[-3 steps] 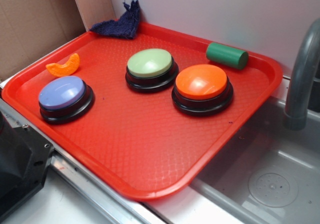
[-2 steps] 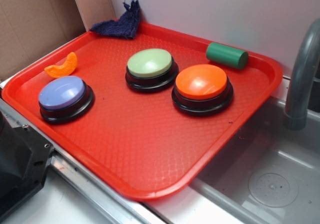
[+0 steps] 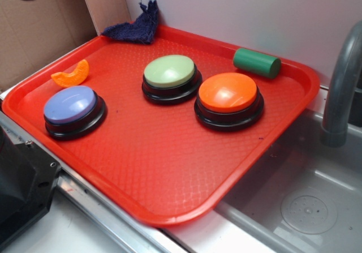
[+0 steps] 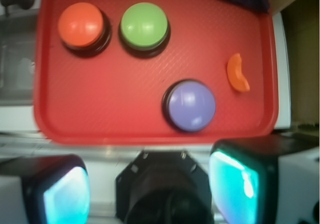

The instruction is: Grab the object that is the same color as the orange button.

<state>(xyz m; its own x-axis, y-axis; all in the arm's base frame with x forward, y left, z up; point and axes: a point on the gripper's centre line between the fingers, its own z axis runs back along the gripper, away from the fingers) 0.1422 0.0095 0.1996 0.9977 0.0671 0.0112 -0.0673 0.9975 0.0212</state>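
The orange crescent slice [image 3: 72, 74] lies flat on the red tray [image 3: 169, 168] near its edge, just beside the lavender button [image 3: 70, 104] and well apart from the orange button [image 3: 228, 92]. The tool [image 4: 150, 186] hangs high above, its fingers [image 4: 235, 181] spread apart and empty.

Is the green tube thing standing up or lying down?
Lying down. The green cylinder rests on its side at the far edge of the red tray, with one round end facing outward.
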